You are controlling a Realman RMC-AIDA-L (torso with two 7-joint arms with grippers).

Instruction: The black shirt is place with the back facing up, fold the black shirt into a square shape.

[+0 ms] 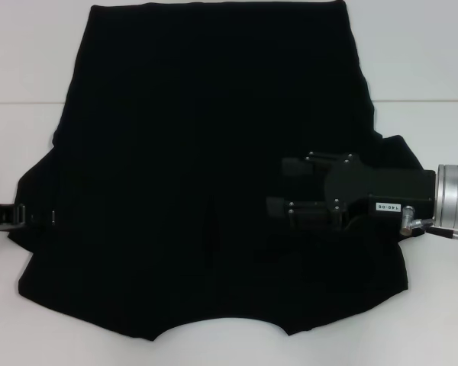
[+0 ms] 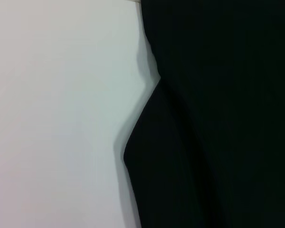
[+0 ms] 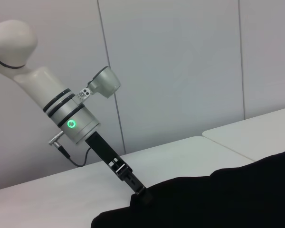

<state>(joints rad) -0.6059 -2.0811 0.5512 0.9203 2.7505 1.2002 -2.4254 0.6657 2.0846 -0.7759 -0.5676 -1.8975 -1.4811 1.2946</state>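
The black shirt (image 1: 198,152) lies spread flat on the white table (image 1: 30,61), its curved neckline at the near edge. My left gripper (image 1: 21,216) sits at the shirt's left sleeve edge. From the right wrist view the left gripper (image 3: 140,192) reaches down to the edge of the shirt (image 3: 218,199) and is open there. My right gripper (image 1: 278,185) hovers over the shirt's right half, pointing left, open with nothing between its fingers. The left wrist view shows the white table and the shirt (image 2: 218,118) with a sleeve fold.
White table surface (image 2: 52,118) runs around the shirt on the left, right and far sides. A seam between table panels crosses behind the shirt (image 1: 420,101). A plain wall (image 3: 180,71) stands beyond the table.
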